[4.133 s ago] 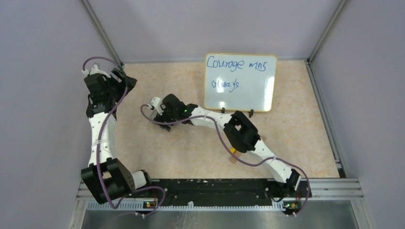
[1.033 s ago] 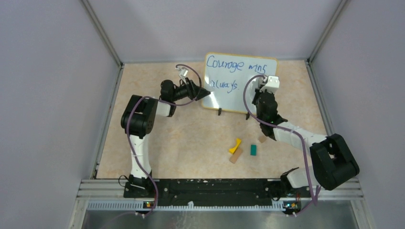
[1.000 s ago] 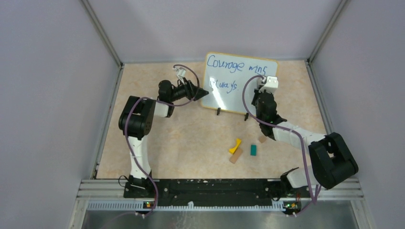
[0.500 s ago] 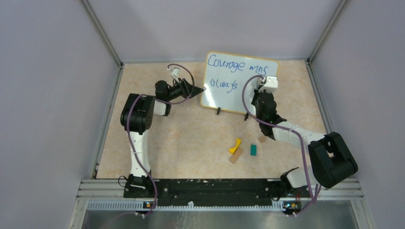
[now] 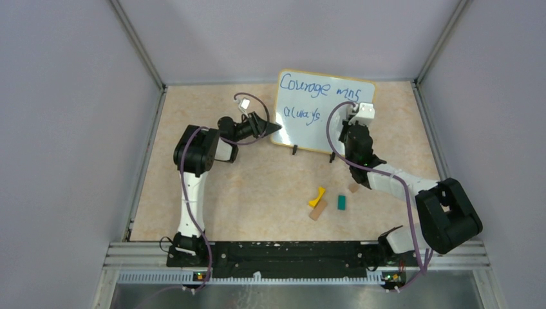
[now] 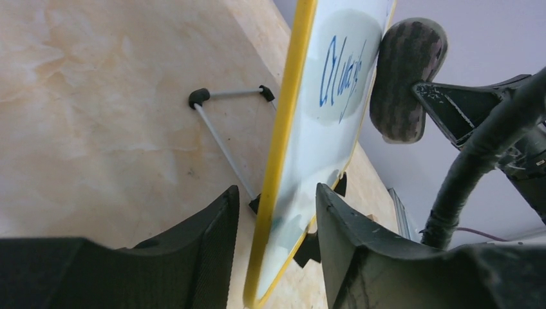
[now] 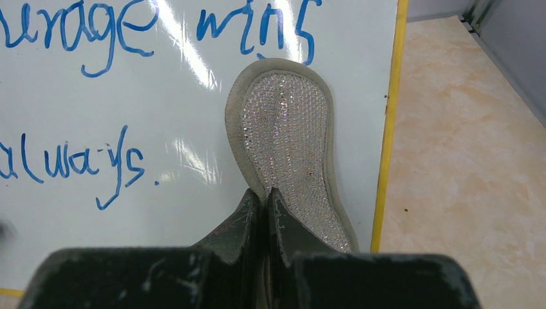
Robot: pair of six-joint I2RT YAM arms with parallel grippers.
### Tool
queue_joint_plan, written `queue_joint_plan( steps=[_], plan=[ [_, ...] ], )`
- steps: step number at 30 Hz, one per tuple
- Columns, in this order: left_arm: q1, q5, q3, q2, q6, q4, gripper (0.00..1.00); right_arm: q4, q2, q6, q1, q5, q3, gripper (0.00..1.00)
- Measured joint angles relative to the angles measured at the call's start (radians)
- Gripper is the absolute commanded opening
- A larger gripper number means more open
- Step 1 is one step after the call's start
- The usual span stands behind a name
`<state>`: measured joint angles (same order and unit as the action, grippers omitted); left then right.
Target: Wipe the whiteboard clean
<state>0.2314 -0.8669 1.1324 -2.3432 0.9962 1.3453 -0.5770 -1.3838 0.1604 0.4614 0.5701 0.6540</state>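
Note:
The whiteboard (image 5: 322, 122) stands upright at the back of the table, yellow-framed, with blue handwriting across it. My left gripper (image 5: 277, 126) straddles its left edge. In the left wrist view the yellow frame (image 6: 283, 129) runs between the two fingers (image 6: 212, 238) with a gap on each side, so this gripper (image 6: 275, 190) is open. My right gripper (image 7: 264, 192) is shut on a grey oval eraser pad (image 7: 290, 141). The pad lies flat against the board face (image 7: 129, 129) below the word at the upper right. The same pad (image 6: 409, 77) shows dark in the left wrist view.
A yellow piece (image 5: 317, 196), a tan block (image 5: 318, 210), a teal block (image 5: 342, 202) and a small tan block (image 5: 353, 188) lie on the table in front of the board. A wire stand (image 6: 219, 122) props the board from behind. Walls close in the back and sides.
The left gripper's jaws have narrowed around the board's left edge and its arm has shifted a long way to the right. The right gripper and pad have stayed against the board.

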Motion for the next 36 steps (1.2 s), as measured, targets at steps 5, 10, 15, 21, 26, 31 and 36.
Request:
queue_joint_plan(
  steps=[5, 10, 15, 21, 26, 31, 36],
  plan=[
    [0.037, 0.066, -0.089, 0.013, 0.01, 0.08, 0.4, 0.001, 0.0, 0.0, -0.001, -0.001, 0.0, 0.0],
    [0.047, 0.126, -0.167, 0.027, 0.01, 0.116, 0.38, 0.001, 0.0, 0.001, -0.011, -0.014, 0.0, 0.0],
    [0.05, 0.15, -0.184, 0.028, 0.039, 0.146, 0.69, 0.002, -0.005, 0.001, -0.015, -0.023, 0.0, 0.0],
    [0.014, 0.111, -0.09, 0.027, 0.069, 0.149, 0.66, 0.002, -0.017, 0.001, -0.017, -0.035, 0.001, 0.0],
    [0.0, 0.08, -0.035, 0.023, 0.077, 0.151, 0.54, 0.003, -0.026, 0.001, -0.019, -0.037, 0.003, 0.0],
    [0.01, 0.056, -0.003, -0.011, 0.088, 0.149, 0.45, 0.021, -0.045, 0.001, -0.019, -0.026, 0.035, 0.0],
    [0.018, 0.044, -0.007, -0.022, 0.098, 0.147, 0.25, 0.037, -0.065, 0.001, -0.019, -0.012, 0.066, 0.0]
  ],
)
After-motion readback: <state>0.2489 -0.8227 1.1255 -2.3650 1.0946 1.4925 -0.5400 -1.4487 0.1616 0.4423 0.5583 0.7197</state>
